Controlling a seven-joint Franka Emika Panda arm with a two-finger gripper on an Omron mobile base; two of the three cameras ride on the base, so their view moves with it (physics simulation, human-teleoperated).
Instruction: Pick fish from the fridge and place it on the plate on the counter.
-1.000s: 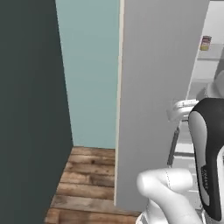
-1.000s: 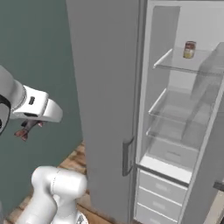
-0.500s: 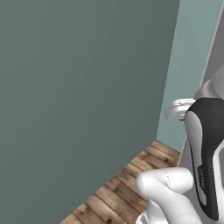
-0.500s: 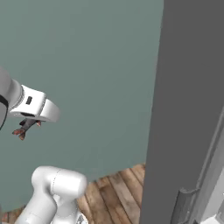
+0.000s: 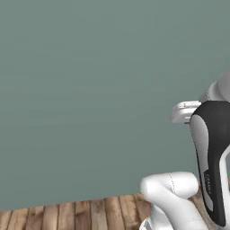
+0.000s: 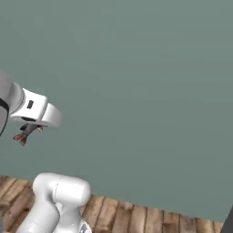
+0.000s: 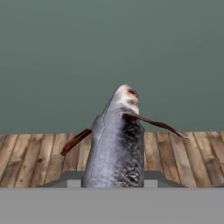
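Observation:
The slim dark grey fish point(image 7: 116, 148) sticks up between my fingers in the hand view, head away from the camera, with reddish fins spread to both sides. In the right base view the fish point(image 6: 26, 133) hangs small below the white hand, where my gripper point(image 6: 28, 129) is shut on it. The fingertips themselves show in the hand view on either side of the fish's body. The fridge, the plate and the counter are out of view.
A plain grey-green wall point(image 5: 90, 90) spans both base views and the hand view. A wooden plank floor point(image 6: 136, 218) runs along its foot. A dark edge point(image 6: 229, 221) shows at the lower right corner of the right base view.
The whole scene has swung as the base turned: the open fridge and its grey side slid out of both base views, leaving the wall. The fish stays held in the gripper.

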